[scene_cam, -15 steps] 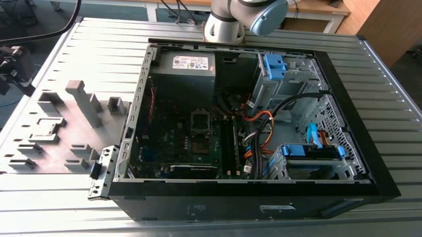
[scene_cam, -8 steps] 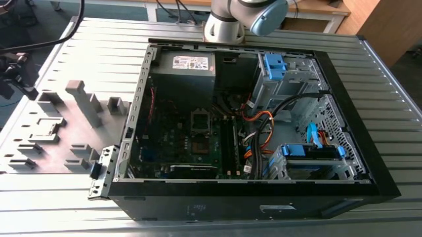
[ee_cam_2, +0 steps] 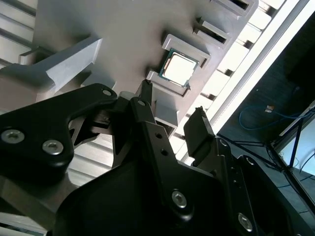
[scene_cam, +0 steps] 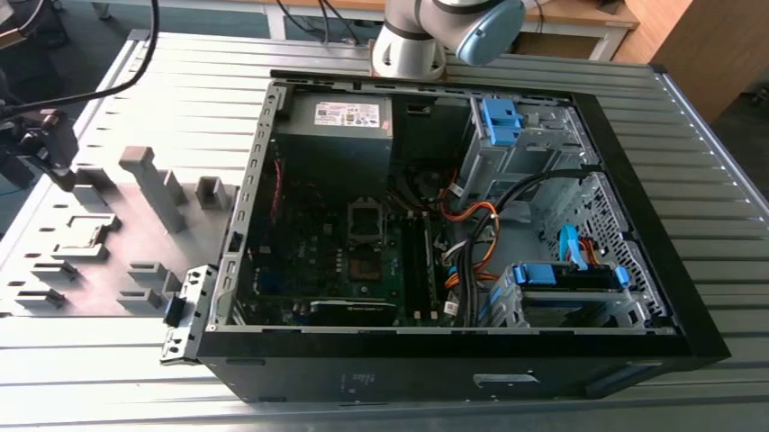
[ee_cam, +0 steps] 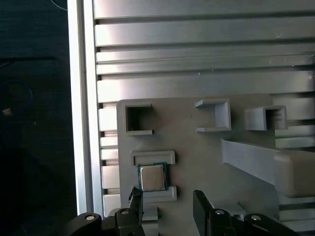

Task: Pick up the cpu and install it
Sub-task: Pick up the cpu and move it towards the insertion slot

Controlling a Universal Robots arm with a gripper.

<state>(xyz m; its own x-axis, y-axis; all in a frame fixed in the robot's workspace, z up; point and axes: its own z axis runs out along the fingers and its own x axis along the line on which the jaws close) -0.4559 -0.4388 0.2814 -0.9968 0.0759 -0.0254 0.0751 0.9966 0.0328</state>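
Grey fixture plate (ee_cam: pixel 206 162) cradles the square, silver-topped, green-edged cpu (ee_cam: pixel 151 177).

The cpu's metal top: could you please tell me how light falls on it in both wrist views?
In the second wrist view the small square silver-grey cpu glares almost white; in the first wrist view it looks evenly lit and dull, while the ribbed aluminium table slats carry bright bands.

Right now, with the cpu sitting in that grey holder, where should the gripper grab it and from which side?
I'd grip the cpu by its two bare side edges, coming straight down from above. It lies flat in the grey holder, whose raised lips wall off the other two edges.
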